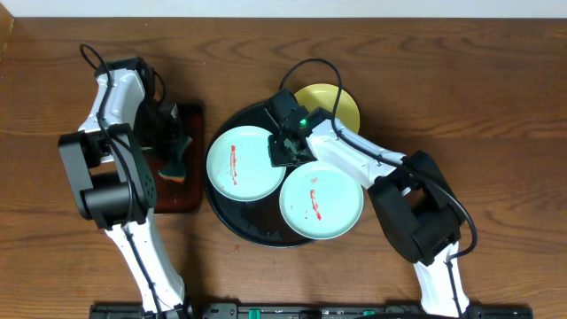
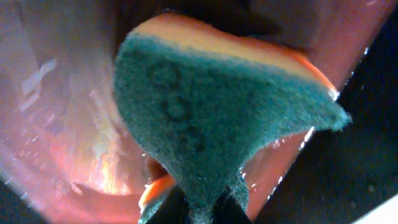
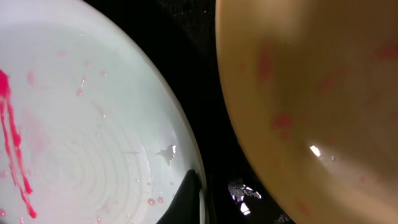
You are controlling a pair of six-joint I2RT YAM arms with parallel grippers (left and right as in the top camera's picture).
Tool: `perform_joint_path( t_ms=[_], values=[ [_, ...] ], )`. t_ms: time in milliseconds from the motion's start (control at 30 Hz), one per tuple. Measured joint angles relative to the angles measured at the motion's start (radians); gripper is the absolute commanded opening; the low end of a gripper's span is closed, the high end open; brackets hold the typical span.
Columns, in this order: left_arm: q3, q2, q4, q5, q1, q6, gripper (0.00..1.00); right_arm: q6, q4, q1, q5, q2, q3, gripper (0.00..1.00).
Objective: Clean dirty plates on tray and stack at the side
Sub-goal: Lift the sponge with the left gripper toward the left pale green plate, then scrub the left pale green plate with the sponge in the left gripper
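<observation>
All three plates are on the round tray (image 1: 232, 221), each marked with red sauce, and none is stacked at the side yet. The left green plate (image 1: 239, 164) lies flat inside it and the near green plate (image 1: 322, 202) juts out over its right rim, their edges almost touching. The yellow plate (image 1: 348, 108) lies across the far right rim, partly out over the worktop (image 1: 461, 80).

The right end effector (image 1: 285, 152) hovers low in the gap where the three plates meet. One dark fingertip (image 3: 186, 198) is at the edge of the left green plate, which looks like a position for steadying or taking a plate by its rim. Its jaws are closed.

The left end effector (image 1: 174, 149) is clenched on a sponge (image 2: 211, 118). It pinches the sponge around its middle, and the broad green scouring face is free for wiping. It hangs over the small tray (image 1: 177, 202) just left of the round one, probably where the sponge is kept. Judging by the unbroken smears, wiping has not begun.
</observation>
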Motion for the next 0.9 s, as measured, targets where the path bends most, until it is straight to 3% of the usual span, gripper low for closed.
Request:
perform_joint_path(
  t_ms=[433, 633, 900],
  values=[
    [0.052, -0.457, -0.046, 0.027, -0.033, -0.180, 0.07, 0.000, -0.012, -0.022, -0.052, 0.000, 0.002, 0.01],
    [-0.018, -0.454, -0.021, 0.041, -0.150, -0.264, 0.07, 0.000, -0.033, -0.023, -0.058, 0.000, 0.005, 0.01],
    [-0.310, -0.445, 0.204, 0.060, -0.318, -0.397, 0.07, 0.000, -0.045, -0.023, -0.064, 0.000, 0.007, 0.01]
  ],
)
